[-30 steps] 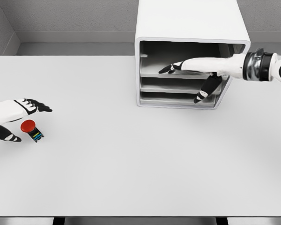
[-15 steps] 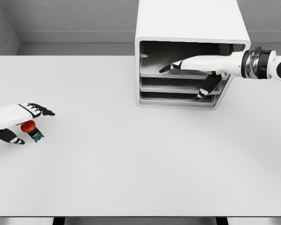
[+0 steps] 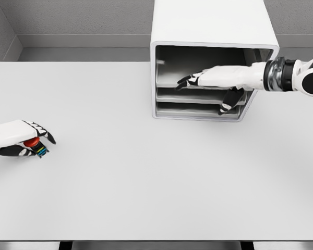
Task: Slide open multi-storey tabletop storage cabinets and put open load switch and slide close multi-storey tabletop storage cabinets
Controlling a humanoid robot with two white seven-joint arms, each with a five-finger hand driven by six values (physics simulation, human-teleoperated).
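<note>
The left hand (image 3: 22, 139) closes its fingers around the red-capped load switch with a black base (image 3: 35, 146), which sits on the white tabletop (image 3: 146, 177) directly under the palm. The right hand (image 3: 211, 86), fingers spread, reaches into the white three-tier storage cabinet (image 3: 214, 31), resting on its upper tray, thumb hanging below. The grip looks shallow; the small switch could tip or slip out on lifting.

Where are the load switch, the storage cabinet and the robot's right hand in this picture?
load switch (image 3: 33, 141): head view, on its red button.
storage cabinet (image 3: 208, 23): head view, on its white top.
right hand (image 3: 219, 77): head view, on the palm's back.
</note>
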